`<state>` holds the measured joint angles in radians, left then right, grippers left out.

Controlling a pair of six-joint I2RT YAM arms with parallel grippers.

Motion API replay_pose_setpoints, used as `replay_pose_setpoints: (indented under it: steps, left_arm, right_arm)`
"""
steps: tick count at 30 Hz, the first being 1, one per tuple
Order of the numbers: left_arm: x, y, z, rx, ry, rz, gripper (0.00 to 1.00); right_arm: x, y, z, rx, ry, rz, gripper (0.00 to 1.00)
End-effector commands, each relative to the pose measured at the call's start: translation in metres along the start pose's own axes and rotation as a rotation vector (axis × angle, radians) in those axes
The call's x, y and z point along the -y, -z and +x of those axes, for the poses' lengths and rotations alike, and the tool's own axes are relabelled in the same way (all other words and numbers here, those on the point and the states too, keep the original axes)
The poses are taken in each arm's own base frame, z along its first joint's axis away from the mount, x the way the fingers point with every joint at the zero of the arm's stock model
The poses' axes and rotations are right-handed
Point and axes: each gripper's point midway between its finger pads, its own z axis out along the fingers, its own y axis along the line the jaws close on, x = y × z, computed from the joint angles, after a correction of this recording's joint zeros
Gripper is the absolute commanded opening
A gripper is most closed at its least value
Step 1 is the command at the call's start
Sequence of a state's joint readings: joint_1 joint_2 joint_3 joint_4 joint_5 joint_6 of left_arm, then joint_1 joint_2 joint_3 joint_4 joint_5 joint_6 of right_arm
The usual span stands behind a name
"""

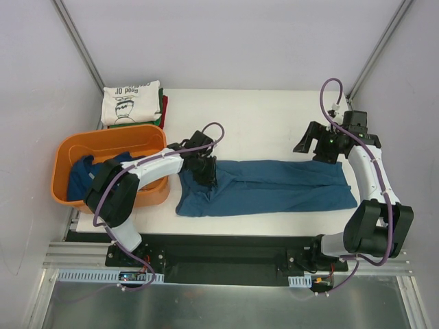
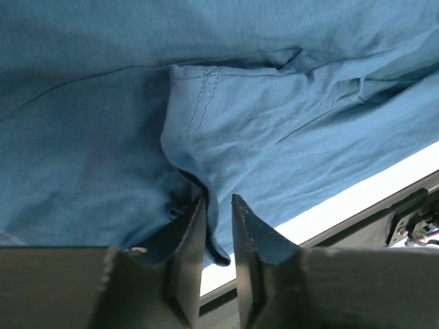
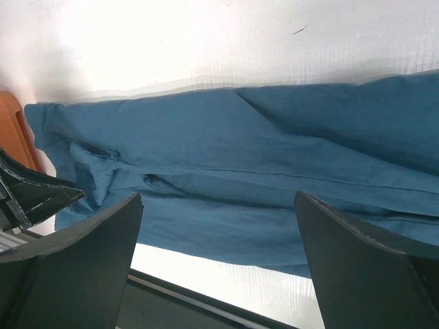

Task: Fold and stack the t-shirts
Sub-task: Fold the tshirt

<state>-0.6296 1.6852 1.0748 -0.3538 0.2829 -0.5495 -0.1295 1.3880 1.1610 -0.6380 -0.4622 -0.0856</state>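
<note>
Left pincer (image 2: 218, 203) pinches a raised fold of the dark blue t-shirt (image 1: 274, 186), a long band on the bench (image 1: 260, 113) beneath it; right pincer (image 3: 218, 199) hangs spread and empty near the band's other end. Done: the folded stack (image 1: 134, 104) beyond the left pincer (cream on top). By appearance, this shirt's cross-folds and the blue shirt (image 1: 79, 177) in the orange tub (image 1: 65, 147) remain.

Bent left arm reaches rightward, left end effector (image 1: 204, 168) low, fingers (image 2: 185, 233) pinched nearly closed on shirt (image 1: 274, 186); right arm stretches forward, right end effector (image 1: 322, 142) turned left, jaws spread wide.
</note>
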Motion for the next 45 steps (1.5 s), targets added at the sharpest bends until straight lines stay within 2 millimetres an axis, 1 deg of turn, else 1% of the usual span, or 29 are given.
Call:
replay_pose_setpoints:
  steps: [1, 2, 4, 5, 6, 11, 12, 14, 19, 22, 25, 26, 27, 29, 30, 31, 34, 35, 37, 38, 40, 41, 43, 44, 45]
  left_arm:
    - [-0.003, 0.003, 0.008, -0.019, -0.036, -0.025, 0.18]
    - [-0.006, 0.003, 0.011, -0.027, -0.037, -0.041, 0.18]
    - [-0.006, 0.004, 0.013, -0.025, -0.049, -0.053, 0.12]
    - [-0.005, 0.004, 0.014, -0.027, -0.057, -0.054, 0.05]
    - [-0.002, 0.005, 0.014, -0.027, -0.061, -0.050, 0.00]
    - [0.015, 0.008, 0.022, -0.051, -0.134, 0.011, 0.00]
    - [0.020, 0.008, 0.026, -0.056, -0.159, 0.020, 0.00]
    - [0.024, 0.009, 0.034, -0.076, -0.193, 0.044, 0.00]
    - [0.028, 0.009, 0.064, -0.146, -0.266, 0.085, 0.00]
    - [0.032, 0.008, 0.078, -0.173, -0.307, 0.100, 0.00]
    - [0.038, 0.010, 0.087, -0.186, -0.343, 0.121, 0.14]
    - [0.040, 0.012, 0.090, -0.188, -0.355, 0.130, 0.23]
    - [0.040, 0.013, 0.093, -0.195, -0.355, 0.135, 0.36]
    - [0.042, 0.017, 0.097, -0.204, -0.354, 0.156, 0.48]
    - [0.041, 0.019, 0.103, -0.218, -0.352, 0.163, 0.58]
    - [0.041, 0.022, 0.104, -0.218, -0.350, 0.172, 0.64]
    - [0.053, 0.039, 0.107, -0.201, -0.369, 0.243, 0.76]
    - [0.059, 0.050, 0.106, -0.176, -0.382, 0.270, 0.80]
    - [0.064, 0.060, 0.103, -0.142, -0.406, 0.293, 0.99]
    - [0.064, 0.066, 0.099, -0.106, -0.410, 0.284, 0.99]
    - [0.055, 0.068, 0.087, -0.046, -0.400, 0.208, 0.99]
    - [0.056, 0.071, 0.076, -0.008, -0.382, 0.179, 0.99]
    - [0.046, 0.071, 0.055, 0.039, -0.275, 0.118, 0.99]
    - [0.043, 0.067, 0.043, 0.051, -0.228, 0.098, 0.99]
    - [0.032, 0.065, 0.028, 0.072, -0.146, 0.064, 0.99]
  right_arm:
    - [0.000, 0.009, -0.002, 0.021, -0.001, 0.008, 0.97]
    - [0.000, 0.011, -0.003, 0.027, 0.001, 0.009, 0.97]
    - [-0.001, 0.012, -0.003, 0.033, 0.003, 0.008, 0.97]
    - [-0.001, 0.013, -0.004, 0.037, 0.004, 0.009, 0.97]
    - [-0.001, 0.013, -0.003, 0.039, 0.005, 0.008, 0.97]
    - [-0.004, 0.014, -0.003, 0.044, 0.008, -0.002, 0.97]
    - [-0.004, 0.014, -0.002, 0.040, 0.007, -0.004, 0.97]
    - [-0.004, 0.014, -0.001, 0.039, 0.005, -0.009, 0.97]
    - [-0.003, 0.015, 0.000, 0.045, 0.007, 0.001, 0.97]
    - [-0.004, 0.016, 0.000, 0.046, 0.008, -0.003, 0.97]
    - [-0.004, 0.017, 0.000, 0.050, 0.010, -0.003, 0.97]
    - [-0.004, 0.017, -0.001, 0.053, 0.011, -0.002, 0.97]
    - [-0.004, 0.017, 0.000, 0.050, 0.009, 0.000, 0.97]
    - [-0.005, 0.018, 0.000, 0.053, 0.012, 0.000, 0.97]
    - [-0.004, 0.018, 0.000, 0.054, 0.011, 0.002, 0.97]
    - [-0.005, 0.019, 0.000, 0.056, 0.014, 0.002, 0.97]
    - [-0.005, 0.021, 0.000, 0.063, 0.015, 0.002, 0.97]
    - [-0.006, 0.022, -0.001, 0.066, 0.020, 0.001, 0.97]
    - [-0.006, 0.023, -0.002, 0.069, 0.020, 0.004, 0.97]
    - [-0.006, 0.024, -0.003, 0.073, 0.022, 0.005, 0.97]
    - [-0.005, 0.024, -0.002, 0.073, 0.021, 0.011, 0.97]
    - [-0.006, 0.025, -0.003, 0.079, 0.023, 0.012, 0.97]
    - [-0.006, 0.027, -0.002, 0.081, 0.025, 0.011, 0.97]
    - [-0.007, 0.027, -0.002, 0.084, 0.026, 0.009, 0.97]
    - [-0.007, 0.028, -0.002, 0.086, 0.027, 0.009, 0.97]
